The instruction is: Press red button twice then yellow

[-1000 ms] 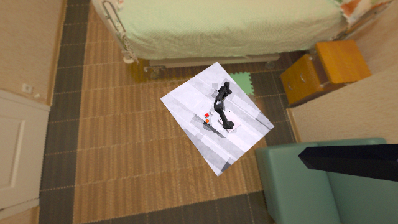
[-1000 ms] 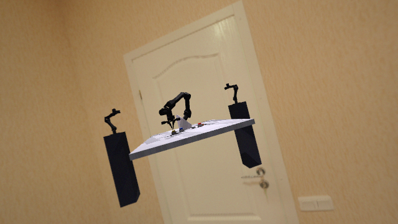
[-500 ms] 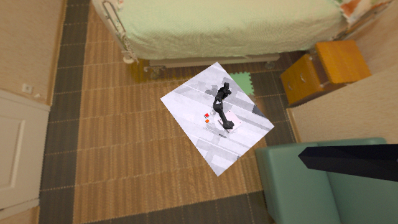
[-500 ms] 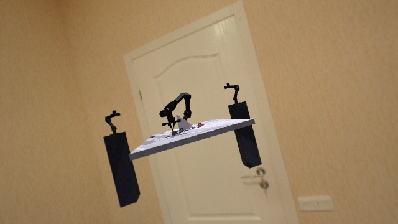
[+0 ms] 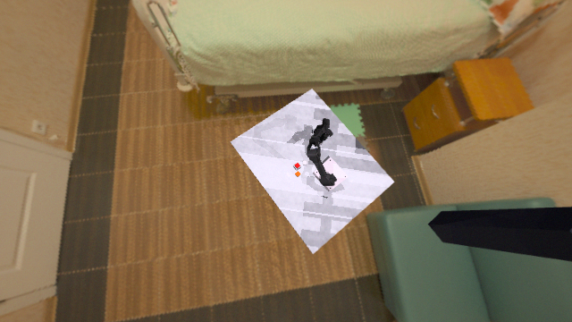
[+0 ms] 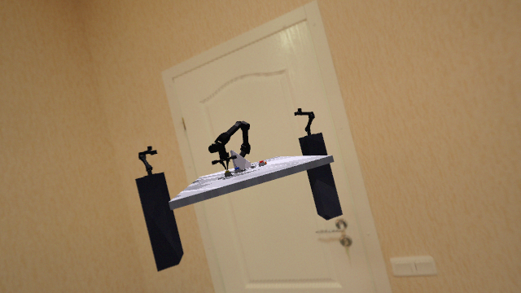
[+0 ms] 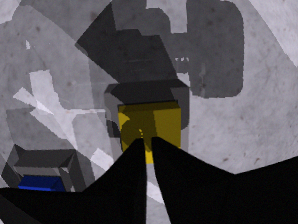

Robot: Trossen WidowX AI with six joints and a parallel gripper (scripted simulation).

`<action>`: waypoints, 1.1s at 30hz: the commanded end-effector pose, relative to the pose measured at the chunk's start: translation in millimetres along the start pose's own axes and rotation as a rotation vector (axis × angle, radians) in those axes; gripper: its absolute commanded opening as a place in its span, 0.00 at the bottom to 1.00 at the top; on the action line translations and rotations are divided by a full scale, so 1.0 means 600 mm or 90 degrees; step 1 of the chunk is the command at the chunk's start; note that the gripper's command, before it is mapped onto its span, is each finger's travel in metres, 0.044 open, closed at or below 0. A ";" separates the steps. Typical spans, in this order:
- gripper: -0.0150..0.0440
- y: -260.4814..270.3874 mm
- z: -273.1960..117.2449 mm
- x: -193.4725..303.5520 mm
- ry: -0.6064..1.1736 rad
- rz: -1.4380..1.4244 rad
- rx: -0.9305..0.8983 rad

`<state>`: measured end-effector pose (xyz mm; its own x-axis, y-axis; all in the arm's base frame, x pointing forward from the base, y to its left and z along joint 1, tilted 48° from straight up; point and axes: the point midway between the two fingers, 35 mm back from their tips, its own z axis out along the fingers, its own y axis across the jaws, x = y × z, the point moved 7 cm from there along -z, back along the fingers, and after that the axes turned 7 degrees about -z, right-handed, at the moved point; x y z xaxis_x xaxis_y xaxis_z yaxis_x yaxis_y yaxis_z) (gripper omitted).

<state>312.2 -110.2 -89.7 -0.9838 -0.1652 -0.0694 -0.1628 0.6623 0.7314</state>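
Note:
In the wrist view my gripper [image 7: 147, 145] is shut, with nothing between its fingers. Its tips are over the middle of the yellow button [image 7: 156, 123], which sits in a dark housing. A blue button [image 7: 41, 183] sits to the lower left of it. In the exterior view the gripper [image 6: 225, 168] points straight down at the table [image 6: 285, 164] and the yellow button [image 6: 228, 173]. In the top view the arm [image 5: 315, 152] hides the yellow button. The red button [image 5: 297, 165] lies to the left of the arm's base.
A small orange piece [image 5: 298, 173] lies just below the red button. A pale wedge-shaped thing [image 6: 241, 162] stands by the arm's base. Two dark posts [image 6: 159, 220] [image 6: 321, 175] flank the table.

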 end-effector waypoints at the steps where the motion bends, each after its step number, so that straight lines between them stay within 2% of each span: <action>1: 0.29 -0.002 -0.044 -0.001 -0.008 -0.002 0.008; 4: 0.29 -0.002 -0.044 -0.001 -0.008 -0.002 0.008; 7: 0.42 0.034 -0.058 -0.020 -0.007 -0.001 0.013; 13: 0.69 0.197 -0.102 -0.068 -0.007 0.002 0.025; 19: 0.93 0.365 -0.125 -0.067 -0.008 0.003 0.024; 28: 0.93 0.582 -0.140 0.019 -0.006 0.001 0.000; 33: 0.93 0.595 -0.141 0.029 -0.005 0.001 -0.002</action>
<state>247.6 60.6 228.9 -0.9812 -0.1663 -0.0978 -0.1845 0.6605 0.7278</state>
